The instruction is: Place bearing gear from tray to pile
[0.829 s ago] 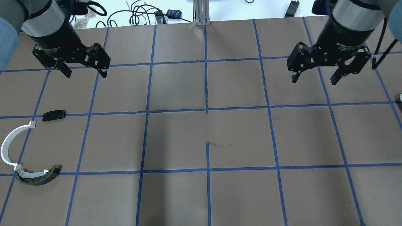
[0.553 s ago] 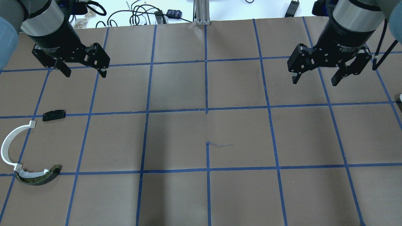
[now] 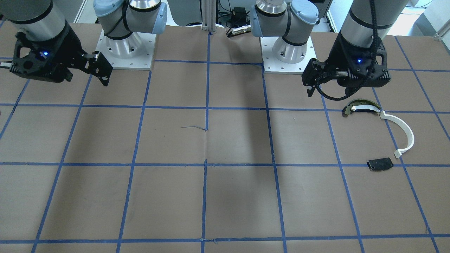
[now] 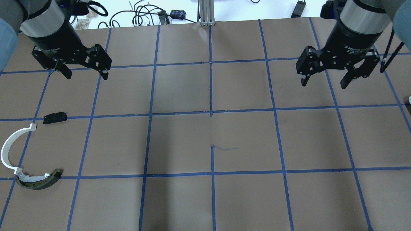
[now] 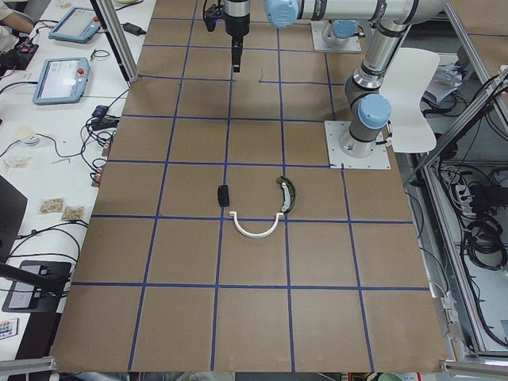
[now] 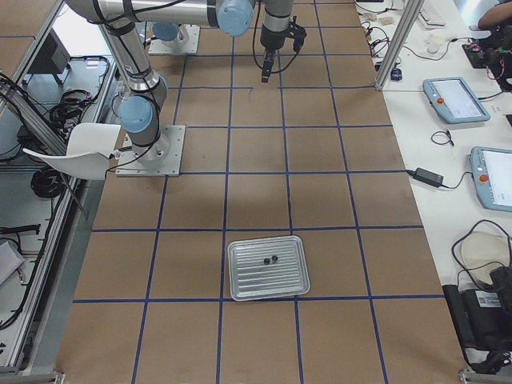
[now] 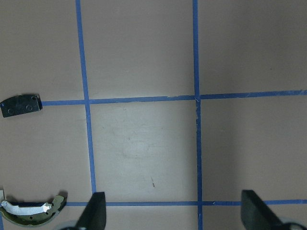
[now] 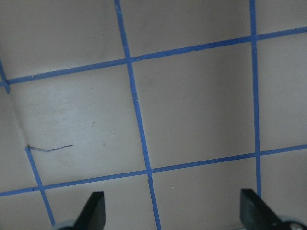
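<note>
The pile lies at the table's left: a white curved strip (image 4: 8, 147), a dark arc-shaped piece (image 4: 38, 183) and a flat black plate (image 4: 55, 117). They also show in the front-facing view: strip (image 3: 404, 131), arc (image 3: 358, 106) and plate (image 3: 379, 164). The metal tray (image 6: 272, 284) shows only in the exterior right view, with two small dark parts (image 6: 270, 260) on it; I cannot tell which one is the bearing gear. My left gripper (image 4: 86, 76) hangs open and empty above the table, beyond the pile. My right gripper (image 4: 323, 85) hangs open and empty at the far right.
Brown paper with a blue tape grid covers the table (image 4: 212, 128). Cables and a metal post (image 4: 205, 12) lie past the far edge. The robot bases (image 3: 123, 52) stand at the table's back in the front-facing view.
My right gripper has shifted slightly to the right and nearer. My left gripper has hardly moved. Both stay open and the pile parts are unmoved.
</note>
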Available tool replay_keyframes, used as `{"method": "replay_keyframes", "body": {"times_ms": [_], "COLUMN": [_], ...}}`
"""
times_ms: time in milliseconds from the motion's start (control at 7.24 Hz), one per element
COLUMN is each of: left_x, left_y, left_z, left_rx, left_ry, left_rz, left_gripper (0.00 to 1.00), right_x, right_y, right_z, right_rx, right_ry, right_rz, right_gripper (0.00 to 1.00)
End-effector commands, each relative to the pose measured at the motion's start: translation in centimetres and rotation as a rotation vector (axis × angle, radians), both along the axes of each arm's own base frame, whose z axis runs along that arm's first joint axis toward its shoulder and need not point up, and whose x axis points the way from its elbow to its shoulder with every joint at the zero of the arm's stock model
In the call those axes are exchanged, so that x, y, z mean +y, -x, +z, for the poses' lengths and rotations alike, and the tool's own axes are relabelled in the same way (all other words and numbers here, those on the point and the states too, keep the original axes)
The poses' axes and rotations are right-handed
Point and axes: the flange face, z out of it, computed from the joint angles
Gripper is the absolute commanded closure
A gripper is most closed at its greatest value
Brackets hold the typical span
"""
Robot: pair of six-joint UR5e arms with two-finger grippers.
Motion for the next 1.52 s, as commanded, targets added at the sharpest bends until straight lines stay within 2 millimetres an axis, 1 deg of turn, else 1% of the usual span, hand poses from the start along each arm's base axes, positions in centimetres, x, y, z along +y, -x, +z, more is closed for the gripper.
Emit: {"method": "replay_keyframes", "body": {"times_ms": [0,138,276,414,553,829,967,1105,1243,1382], "left_x": [0.0,0.0,0.0,0.0,0.0,0.0,-0.1,-0.1,-0.1,-0.1], "left_y": [-0.1,-0.1,-0.1,-0.1,0.0,-0.1,-0.1,-0.2,-0.2,-0.2], "left_z": [0.0,0.0,0.0,0.0,0.0,0.0,0.1,0.2,0.2,0.2], "left_rx": [0.000,0.000,0.000,0.000,0.000,0.000,0.001,0.001,0.001,0.003], "left_ry": [0.001,0.000,0.000,0.000,0.001,0.001,0.003,0.004,0.004,0.005], "left_rz": [0.000,-0.001,-0.001,-0.001,-0.003,-0.001,0.000,0.000,0.000,0.001], "left_gripper": [0.00,0.00,0.00,0.00,0.00,0.00,0.00,0.00,0.00,0.00], "right_x": [-1.5,-1.9,-1.6,-2.1,-2.3,-1.5,-1.3,-0.6,-1.0,-1.6], "right_y": [10.0,15.2,19.9,24.0,28.7,36.5,38.6,41.5,44.1,45.9], "right_z": [-1.2,-2.1,-2.9,-4.2,-5.7,-9.4,-11.4,-13.7,-16.7,-19.5], "right_rx": [-0.020,-0.018,0.010,0.050,0.091,0.079,0.051,0.021,0.033,0.050], "right_ry": [0.020,0.034,0.020,0.031,0.035,0.027,0.010,0.004,0.013,0.025], "right_rz": [0.048,0.106,0.152,0.218,0.292,0.377,0.432,0.470,0.528,0.596], "right_gripper": [0.00,0.00,0.00,0.00,0.00,0.00,0.00,0.00,0.00,0.00]}}
